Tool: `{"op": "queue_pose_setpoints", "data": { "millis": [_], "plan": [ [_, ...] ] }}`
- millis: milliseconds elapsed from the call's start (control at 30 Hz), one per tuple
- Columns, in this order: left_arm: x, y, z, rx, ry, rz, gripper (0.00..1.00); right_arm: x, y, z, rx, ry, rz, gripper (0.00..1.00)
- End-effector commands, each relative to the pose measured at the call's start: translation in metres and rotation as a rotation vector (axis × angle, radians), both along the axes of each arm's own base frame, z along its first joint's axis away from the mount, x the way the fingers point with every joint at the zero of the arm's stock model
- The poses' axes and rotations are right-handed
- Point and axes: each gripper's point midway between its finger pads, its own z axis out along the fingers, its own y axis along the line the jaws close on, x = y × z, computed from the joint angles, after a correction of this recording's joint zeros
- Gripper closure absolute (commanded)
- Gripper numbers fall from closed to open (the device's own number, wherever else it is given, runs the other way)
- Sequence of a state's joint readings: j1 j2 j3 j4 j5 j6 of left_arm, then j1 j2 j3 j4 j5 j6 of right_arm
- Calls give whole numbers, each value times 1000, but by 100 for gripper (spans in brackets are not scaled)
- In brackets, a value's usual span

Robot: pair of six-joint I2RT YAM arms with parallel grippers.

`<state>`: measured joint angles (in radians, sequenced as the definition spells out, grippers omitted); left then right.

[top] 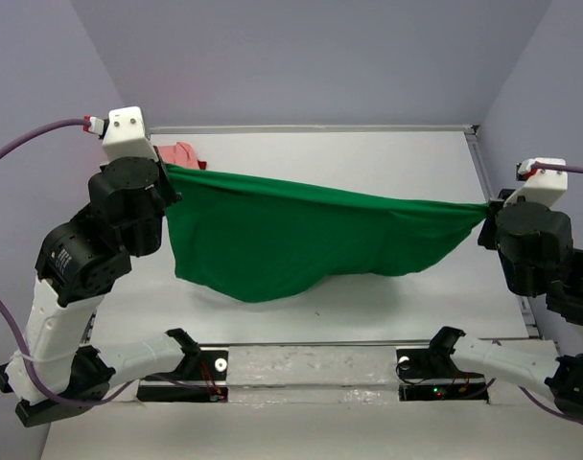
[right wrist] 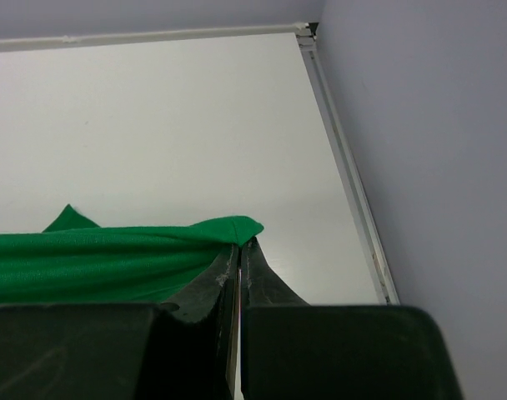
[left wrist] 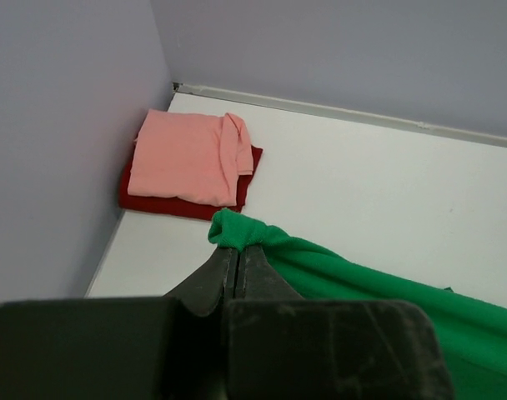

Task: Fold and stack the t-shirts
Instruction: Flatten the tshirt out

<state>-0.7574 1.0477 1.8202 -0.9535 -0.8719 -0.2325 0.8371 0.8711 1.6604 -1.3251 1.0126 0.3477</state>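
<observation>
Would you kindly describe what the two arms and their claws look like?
The left arm and right arm mix white links with rounded black joint housings. A purple cable runs into a white block with a red connector at each wrist. The left claw and right claw have dark, tapering fingers, scuffed pale along their edges.

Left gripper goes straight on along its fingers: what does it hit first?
Apart from the green t-shirt it grips, the left gripper would likely meet the wall behind the table. Depth is unclear; it should pass above the table.
</observation>
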Motion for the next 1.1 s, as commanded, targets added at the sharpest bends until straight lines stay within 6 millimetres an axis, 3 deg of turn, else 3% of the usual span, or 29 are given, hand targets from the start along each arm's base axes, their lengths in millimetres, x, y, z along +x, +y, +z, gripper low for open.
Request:
{"op": "queue_pose_setpoints", "data": {
  "millis": [0,133,333,467,700,867,967,1000,1067],
  "plan": [
    [-7,18,12,-18,-56,55,100,-9,-27,8,-42,-26,-106,100],
    [-11,18,14,-37,-84,23,100,-8,-26,14,-36,-41,-101,100],
    [-12,15,36,-50,-140,-19,100,5,-15,37,-42,-67,-104,100],
    [5,-10,38,-40,-125,-77,100,24,4,45,-70,-73,-75,100],
    [17,-30,39,-13,-143,-116,100,51,30,34,-185,-62,-26,100],
    [19,-40,59,12,-177,-124,100,58,41,52,-211,-94,-14,100],
    [20,-45,76,23,-193,-112,100,64,42,73,-229,-137,-29,100],
    [15,-55,79,9,-199,-146,100,62,41,82,-233,-151,-27,100],
    [9,-57,83,-11,-203,-125,100,62,41,88,-227,-161,-24,100]
  ]
}}
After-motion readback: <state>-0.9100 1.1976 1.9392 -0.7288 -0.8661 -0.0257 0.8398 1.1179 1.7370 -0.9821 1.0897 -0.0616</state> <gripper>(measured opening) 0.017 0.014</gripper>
